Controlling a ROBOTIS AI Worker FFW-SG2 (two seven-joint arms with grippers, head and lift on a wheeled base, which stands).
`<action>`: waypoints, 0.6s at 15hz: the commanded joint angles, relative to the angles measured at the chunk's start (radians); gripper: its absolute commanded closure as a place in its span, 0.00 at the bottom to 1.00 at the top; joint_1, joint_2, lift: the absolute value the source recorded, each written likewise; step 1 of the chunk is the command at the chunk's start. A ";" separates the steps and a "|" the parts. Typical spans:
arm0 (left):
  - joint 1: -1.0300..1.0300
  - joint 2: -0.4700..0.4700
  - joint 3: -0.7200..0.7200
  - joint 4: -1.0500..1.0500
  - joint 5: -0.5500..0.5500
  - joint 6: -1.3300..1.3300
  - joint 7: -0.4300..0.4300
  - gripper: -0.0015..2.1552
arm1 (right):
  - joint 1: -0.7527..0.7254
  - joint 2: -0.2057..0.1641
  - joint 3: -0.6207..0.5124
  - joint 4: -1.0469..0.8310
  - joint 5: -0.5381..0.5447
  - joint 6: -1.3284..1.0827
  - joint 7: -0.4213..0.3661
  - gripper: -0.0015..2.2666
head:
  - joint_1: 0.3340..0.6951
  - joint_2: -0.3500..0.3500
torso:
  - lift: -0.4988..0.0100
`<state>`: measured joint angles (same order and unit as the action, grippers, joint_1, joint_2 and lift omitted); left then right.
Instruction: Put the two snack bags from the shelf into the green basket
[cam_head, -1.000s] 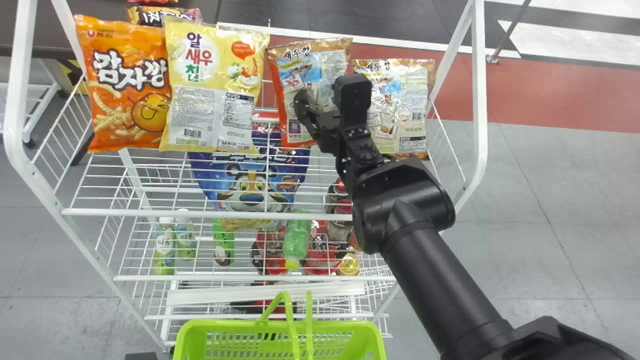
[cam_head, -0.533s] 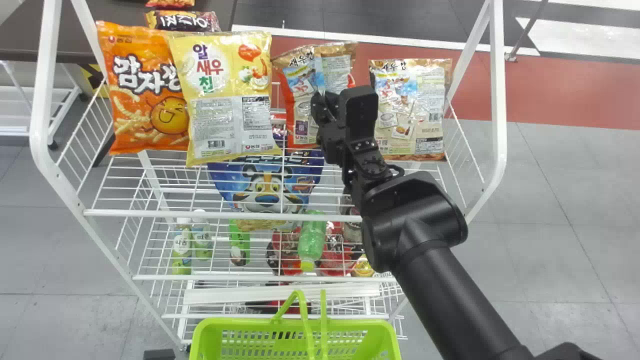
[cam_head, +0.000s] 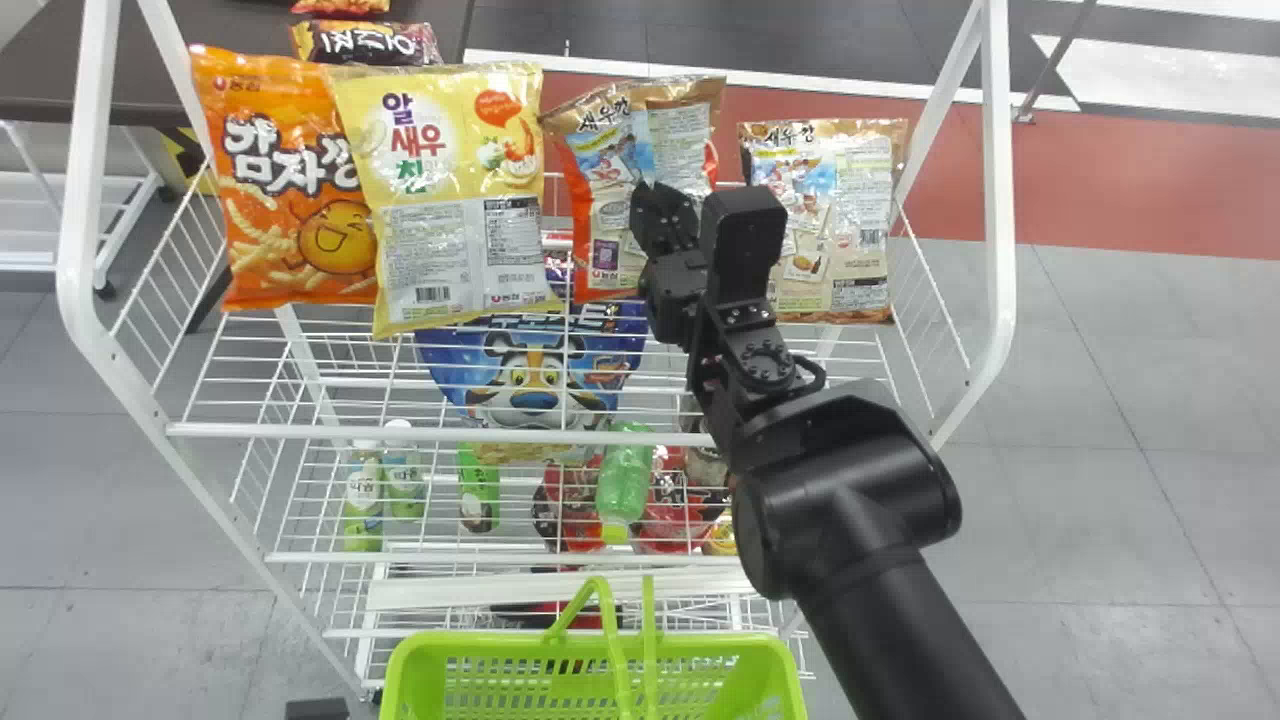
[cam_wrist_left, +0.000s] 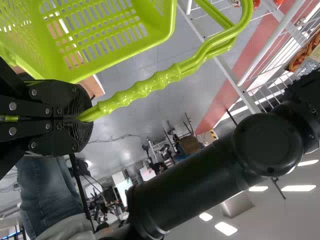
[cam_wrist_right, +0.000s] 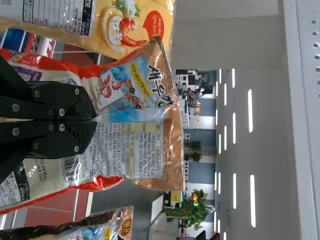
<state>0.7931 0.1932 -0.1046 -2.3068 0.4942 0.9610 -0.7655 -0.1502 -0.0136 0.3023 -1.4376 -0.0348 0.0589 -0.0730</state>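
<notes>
Black tubular arm (cam_head: 915, 640), rounded joint (cam_head: 845, 510), looped cable (cam_head: 821, 374), silver screws (cam_wrist_right: 62, 112)

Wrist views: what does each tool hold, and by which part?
The right tool pinches the brown-and-red plastic snack bag near its middle. The left tool grips the bright-green plastic basket by its ridged handle.

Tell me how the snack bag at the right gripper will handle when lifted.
The snack bag will probably flex, since its thin film creases where the right gripper pinches it. It may swing or twist, being held at one small spot on its broad face. Its glossy surface could also make it somewhat slippery.
</notes>
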 joint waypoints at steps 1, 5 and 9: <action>0.000 0.000 -0.001 0.000 0.000 -0.001 0.000 0.80 | 0.047 -0.016 0.001 -0.093 -0.005 0.039 -0.004 0.99 | 1.00 0.32 | 0.96; 0.008 0.000 0.000 -0.014 -0.003 0.002 -0.005 0.80 | 0.172 -0.060 -0.002 -0.339 -0.059 0.217 -0.004 0.99 | 1.00 0.31 | 0.96; 0.008 0.002 -0.001 -0.020 -0.006 0.002 -0.003 0.80 | 0.313 -0.129 -0.032 -0.649 -0.111 0.487 -0.007 0.99 | 1.00 0.28 | 0.96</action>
<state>0.8007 0.1947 -0.1045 -2.3253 0.4890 0.9627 -0.7684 0.1164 -0.1184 0.2875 -1.9838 -0.1244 0.4451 -0.0776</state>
